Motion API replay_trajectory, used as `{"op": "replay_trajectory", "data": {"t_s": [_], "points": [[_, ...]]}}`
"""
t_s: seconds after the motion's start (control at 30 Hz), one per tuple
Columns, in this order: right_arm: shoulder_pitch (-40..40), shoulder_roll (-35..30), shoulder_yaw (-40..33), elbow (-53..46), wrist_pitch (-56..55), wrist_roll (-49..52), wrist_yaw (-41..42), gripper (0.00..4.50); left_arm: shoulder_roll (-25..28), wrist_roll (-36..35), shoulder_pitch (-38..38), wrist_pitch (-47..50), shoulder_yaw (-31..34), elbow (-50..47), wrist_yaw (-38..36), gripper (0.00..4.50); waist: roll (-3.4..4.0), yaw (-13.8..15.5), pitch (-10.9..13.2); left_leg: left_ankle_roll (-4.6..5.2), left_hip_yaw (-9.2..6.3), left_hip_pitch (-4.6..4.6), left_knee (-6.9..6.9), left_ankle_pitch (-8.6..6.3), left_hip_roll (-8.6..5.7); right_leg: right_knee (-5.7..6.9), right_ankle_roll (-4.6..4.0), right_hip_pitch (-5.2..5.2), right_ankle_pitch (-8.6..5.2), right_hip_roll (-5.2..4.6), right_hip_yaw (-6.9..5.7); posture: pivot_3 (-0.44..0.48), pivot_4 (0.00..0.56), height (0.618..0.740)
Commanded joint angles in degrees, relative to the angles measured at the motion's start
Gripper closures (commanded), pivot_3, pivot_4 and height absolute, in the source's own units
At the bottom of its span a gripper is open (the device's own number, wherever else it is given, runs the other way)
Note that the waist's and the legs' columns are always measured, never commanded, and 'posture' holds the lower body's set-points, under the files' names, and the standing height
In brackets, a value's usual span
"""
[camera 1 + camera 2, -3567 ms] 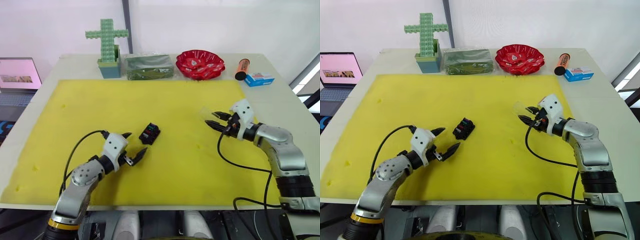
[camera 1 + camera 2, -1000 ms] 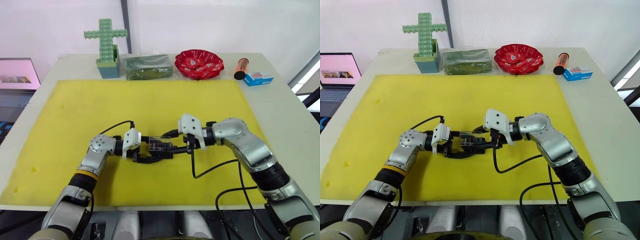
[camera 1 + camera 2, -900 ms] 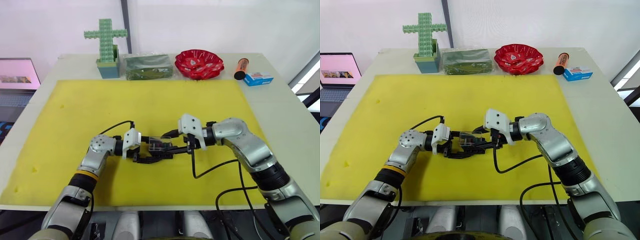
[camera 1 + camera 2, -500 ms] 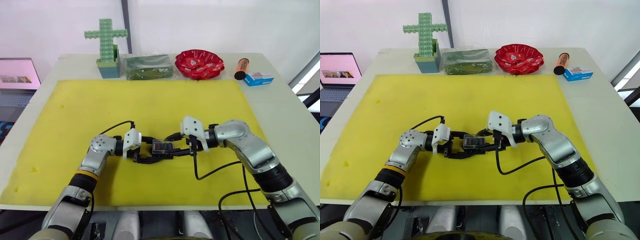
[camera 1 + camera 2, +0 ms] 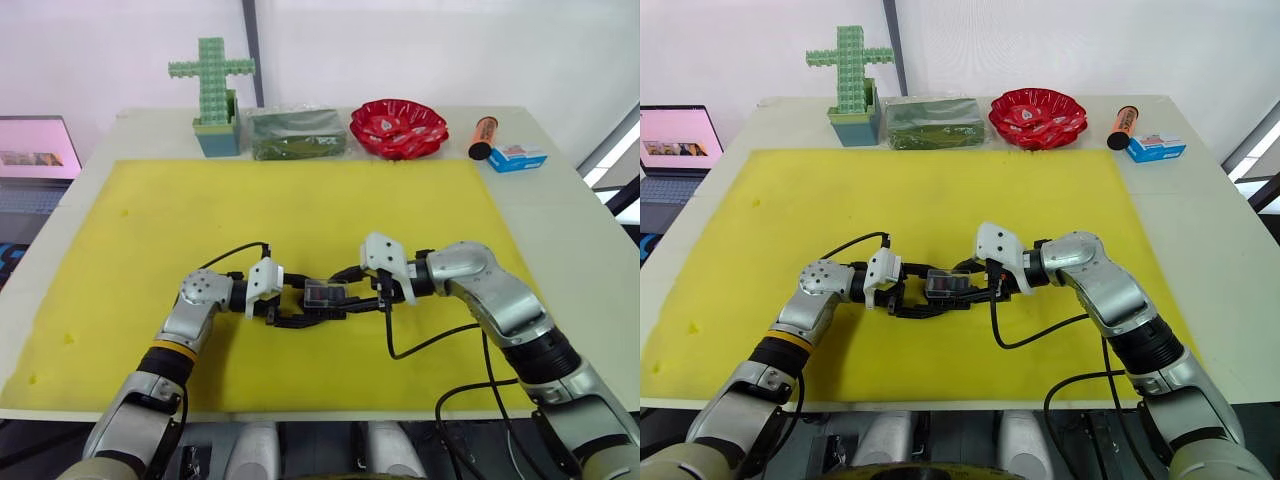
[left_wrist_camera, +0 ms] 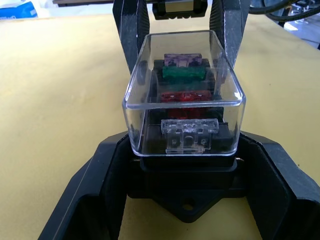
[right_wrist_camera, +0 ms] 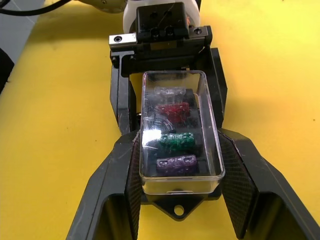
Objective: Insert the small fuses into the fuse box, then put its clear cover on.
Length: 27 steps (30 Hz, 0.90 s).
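Observation:
The black fuse box (image 5: 322,299) rests mid-mat on the yellow foam mat (image 5: 150,220), caught between both grippers. My left gripper (image 5: 312,303) is shut on its base from the left, its fingers (image 6: 107,165) hugging both sides. The clear cover (image 6: 185,75) sits on top of the box. My right gripper (image 5: 340,297) comes from the right and is shut on the cover, fingers (image 7: 235,180) flanking its end. Under the cover stand the small fuses: purple (image 6: 182,60), green (image 6: 183,73), red (image 6: 186,96) and grey (image 6: 190,131), in a row.
Along the table's back edge stand a green brick cross (image 5: 212,85), a clear-wrapped green package (image 5: 297,132), a red bowl (image 5: 400,127), an orange marker (image 5: 483,137) and a blue box (image 5: 518,158). A laptop (image 5: 35,150) sits off the table's left side.
The clear cover, held tilted above the box a second ago, has come down onto it. My right gripper shifted slightly right. In the last half second nothing visibly moved.

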Motion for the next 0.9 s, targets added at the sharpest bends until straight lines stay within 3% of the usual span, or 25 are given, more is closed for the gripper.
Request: {"op": "replay_trajectory", "data": {"t_s": [0.03,0.17,0.37,0.6,0.73,0.9], "points": [[-0.6,-0.3,-0.8,-0.2,0.4,0.2,0.5,1.33,0.1,0.0,0.7,-0.5,-0.2,-0.8,-1.3,1.69,0.0,0.0,0.0,0.0,0.0,0.0,0.0,0.0,0.0,0.0,0.0,0.0,0.0,0.0,0.0,0.0,0.15,0.74],[-0.7,-0.3,-1.2,-0.2,0.1,0.1,0.4,0.11,0.1,0.0,0.7,-0.5,-0.2,-0.7,-1.3,1.69,0.0,0.0,0.0,0.0,0.0,0.0,0.0,0.0,0.0,0.0,0.0,0.0,0.0,0.0,0.0,0.0,0.15,0.74],[-0.4,-1.5,-3.6,-1.8,0.0,1.2,0.1,0.04,0.0,0.0,0.6,-0.6,-0.1,-0.6,-1.1,1.69,0.0,0.0,0.0,0.0,0.0,0.0,0.0,0.0,0.0,0.0,0.0,0.0,0.0,0.0,0.0,0.0,0.15,0.74],[-4.0,3.1,-16.7,-8.9,5.9,13.0,-6.9,0.04,0.0,0.0,0.6,-0.7,0.3,-0.4,-0.7,1.69,0.0,0.0,0.0,0.0,-0.03,0.0,-0.02,0.0,0.01,0.01,0.01,0.0,0.0,0.0,0.0,0.0,0.15,0.74],[-6.0,4.3,-17.4,-9.8,5.0,13.9,-8.4,1.26,0.2,0.1,0.5,-0.9,0.5,-0.1,-0.9,1.69,0.0,0.0,0.0,0.0,-0.05,0.0,-0.02,0.0,0.01,0.01,0.01,0.0,0.0,0.0,-0.03,0.0,0.15,0.74],[-7.2,5.8,-16.3,-9.0,5.0,14.4,-9.6,3.1,0.0,0.2,-0.2,-1.4,0.8,0.9,-0.6,1.69,0.0,0.0,0.0,0.0,-0.05,0.0,-0.02,0.0,0.01,0.01,0.01,0.0,0.0,0.0,-0.03,0.0,0.15,0.74]]}}
